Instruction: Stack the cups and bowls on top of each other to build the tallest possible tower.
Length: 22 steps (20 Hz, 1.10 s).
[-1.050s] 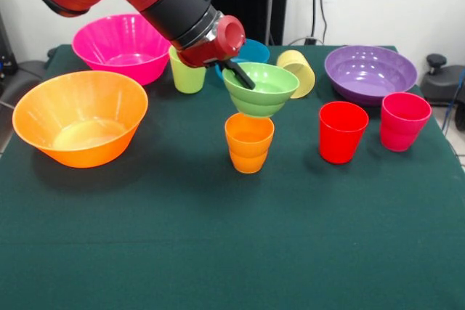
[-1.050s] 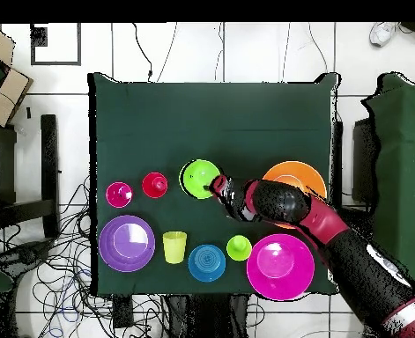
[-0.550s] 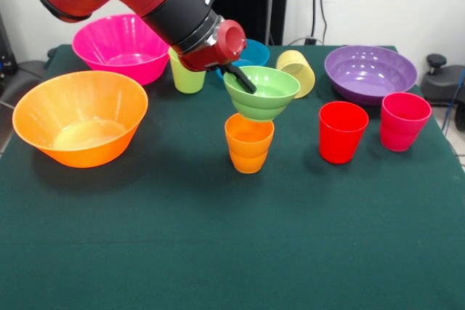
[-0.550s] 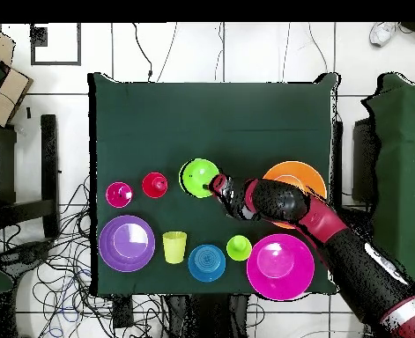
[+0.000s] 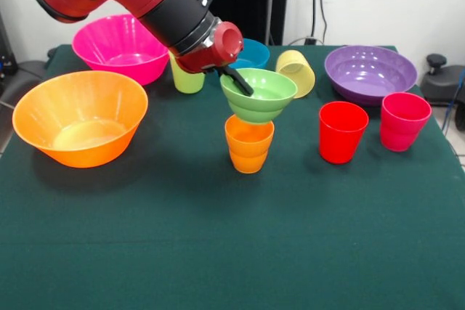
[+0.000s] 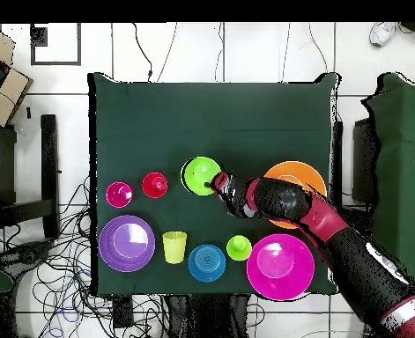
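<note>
The small light green bowl (image 5: 259, 94) is pinched at its rim by the gripper (image 5: 236, 80), one black finger inside it, and is held tilted a bit right over the orange ribbed cup (image 5: 248, 142). The small blue bowl (image 5: 250, 52) is seen behind, beside the pale yellow cup (image 5: 297, 72) lying tipped.

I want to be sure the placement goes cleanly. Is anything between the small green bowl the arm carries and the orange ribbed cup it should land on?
Nothing visible does. The light green bowl, held at its rim by the gripper, hangs right over the orange cup, whose open mouth is empty. The red cup stands off to the side.
</note>
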### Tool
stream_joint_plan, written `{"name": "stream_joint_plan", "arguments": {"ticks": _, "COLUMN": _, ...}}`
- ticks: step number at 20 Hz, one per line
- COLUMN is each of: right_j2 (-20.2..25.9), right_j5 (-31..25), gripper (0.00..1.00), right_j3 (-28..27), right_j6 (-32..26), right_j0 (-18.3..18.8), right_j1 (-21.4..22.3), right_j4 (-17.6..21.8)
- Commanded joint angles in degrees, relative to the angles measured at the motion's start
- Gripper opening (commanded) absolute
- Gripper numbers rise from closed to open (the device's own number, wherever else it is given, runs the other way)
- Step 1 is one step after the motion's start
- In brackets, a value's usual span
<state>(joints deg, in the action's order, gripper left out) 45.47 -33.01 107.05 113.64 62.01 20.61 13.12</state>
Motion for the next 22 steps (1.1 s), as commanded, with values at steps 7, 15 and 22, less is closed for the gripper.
{"name": "stream_joint_plan", "arguments": {"ticks": 7, "right_j2": -2.44, "right_j5": 0.54, "gripper": 0.00, "right_j3": -5.18, "right_j6": -5.77, "right_j0": -1.68, "right_j1": -2.21, "right_j4": 4.94}}
{"name": "stream_joint_plan", "arguments": {"ticks": 15, "right_j2": -3.14, "right_j5": 1.67, "gripper": 0.00, "right_j3": -5.32, "right_j6": -5.44, "right_j0": -1.66, "right_j1": -2.96, "right_j4": 6.83}}
{"name": "stream_joint_plan", "arguments": {"ticks": 22, "right_j2": -3.00, "right_j5": 1.61, "gripper": 0.00, "right_j3": -5.42, "right_j6": -5.23, "right_j0": -1.41, "right_j1": -3.49, "right_j4": 7.63}}
